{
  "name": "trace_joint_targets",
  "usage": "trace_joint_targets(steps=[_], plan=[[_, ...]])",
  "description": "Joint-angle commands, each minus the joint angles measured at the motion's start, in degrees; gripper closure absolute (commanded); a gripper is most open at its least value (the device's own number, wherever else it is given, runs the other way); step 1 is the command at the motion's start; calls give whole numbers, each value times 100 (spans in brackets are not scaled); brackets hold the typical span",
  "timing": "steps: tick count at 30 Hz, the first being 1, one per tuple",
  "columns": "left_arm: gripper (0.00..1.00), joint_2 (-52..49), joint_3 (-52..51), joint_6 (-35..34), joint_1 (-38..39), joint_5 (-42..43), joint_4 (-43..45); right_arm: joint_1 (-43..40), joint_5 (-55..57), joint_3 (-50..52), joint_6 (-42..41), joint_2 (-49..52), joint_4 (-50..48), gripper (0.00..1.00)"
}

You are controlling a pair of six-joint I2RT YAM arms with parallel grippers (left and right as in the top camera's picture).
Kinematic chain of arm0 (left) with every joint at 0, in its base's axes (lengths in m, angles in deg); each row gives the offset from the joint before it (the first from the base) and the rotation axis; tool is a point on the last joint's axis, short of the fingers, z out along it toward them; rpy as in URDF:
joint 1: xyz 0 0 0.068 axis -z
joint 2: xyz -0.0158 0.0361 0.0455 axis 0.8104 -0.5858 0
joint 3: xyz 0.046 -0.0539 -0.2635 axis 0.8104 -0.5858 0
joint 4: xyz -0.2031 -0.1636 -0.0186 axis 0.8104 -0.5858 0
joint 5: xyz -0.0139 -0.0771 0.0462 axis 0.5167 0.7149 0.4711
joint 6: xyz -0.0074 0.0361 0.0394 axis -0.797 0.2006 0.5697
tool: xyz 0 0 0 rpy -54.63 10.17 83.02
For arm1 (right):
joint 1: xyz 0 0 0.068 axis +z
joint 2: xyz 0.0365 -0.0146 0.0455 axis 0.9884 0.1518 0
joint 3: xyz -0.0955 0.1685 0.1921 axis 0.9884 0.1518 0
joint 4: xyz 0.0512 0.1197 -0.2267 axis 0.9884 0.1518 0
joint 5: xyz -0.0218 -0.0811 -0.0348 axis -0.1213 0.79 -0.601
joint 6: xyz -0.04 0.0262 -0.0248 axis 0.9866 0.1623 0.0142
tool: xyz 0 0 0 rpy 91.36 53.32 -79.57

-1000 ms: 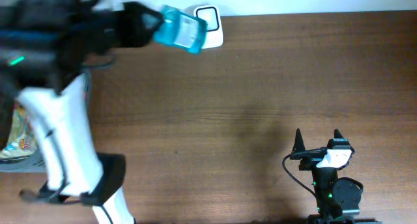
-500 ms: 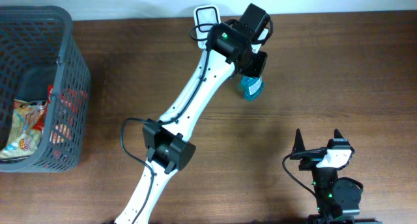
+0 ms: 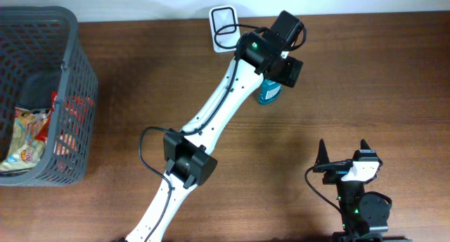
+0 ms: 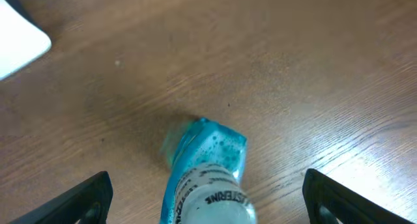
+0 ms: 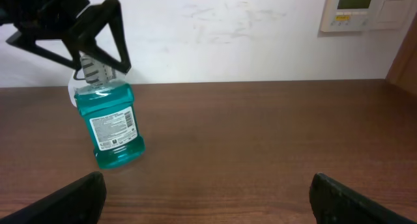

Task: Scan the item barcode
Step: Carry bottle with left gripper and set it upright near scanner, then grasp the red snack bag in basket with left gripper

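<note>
The item is a teal mouthwash bottle [image 3: 269,96] standing on its base on the brown table, a little right of the middle at the back. My left gripper [image 3: 275,79] hangs just above it, open, with its fingers [image 4: 88,195] well apart on either side of the bottle's [image 4: 207,172] clear cap and not touching it. In the right wrist view the bottle [image 5: 112,129] shows a white printed label, with the left gripper [image 5: 98,66] spread over its cap. My right gripper [image 3: 342,147] rests open at the front right with nothing between its fingers.
A white scanner pad [image 3: 223,18] lies at the table's back edge, left of the bottle. A dark grey basket [image 3: 76,73] with packaged goods stands at the far left. The left arm stretches diagonally across the middle of the table.
The left arm swung the bottle from beside the scanner pad to the right, set it on the table and opened its jaws. The right arm has not moved.
</note>
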Motion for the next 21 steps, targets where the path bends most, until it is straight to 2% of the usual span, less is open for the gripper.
trace_joint_targets(steps=[1, 3, 5, 6, 8, 12, 14, 16, 19, 21], plan=[[7, 531, 647, -11, -72, -20, -101, -26, -9, 52, -26, -37, 17, 2], [6, 1058, 861, -9, -264, -24, -435, -26, -9, 52, -26, -37, 17, 2], [1, 1711, 874, -9, -717, -181, -1222, -24, -9, 52, -26, -37, 17, 2], [0, 2061, 874, -9, -1119, -496, -1725, -24, -9, 52, -26, -37, 17, 2], [1, 2566, 874, -11, -1912, -586, -2297, -24, -9, 52, -26, -37, 17, 2], [1, 3185, 872, -7, -3783, -586, -2354, -24, -9, 52, -26, -37, 17, 2], [1, 3209, 848, 66, -4861, -584, -2352, -24, -9, 52, -26, -37, 17, 2], [1, 3209, 662, 271, -5595, -584, -2354, -26, -9, 52, -26, -37, 17, 1], [1, 3209, -74, 269, -6780, -581, -2352, -26, -9, 52, -26, -37, 17, 2], [0, 3193, -807, 271, -7383, -293, -2247, -24, -9, 52, -26, -37, 17, 2]])
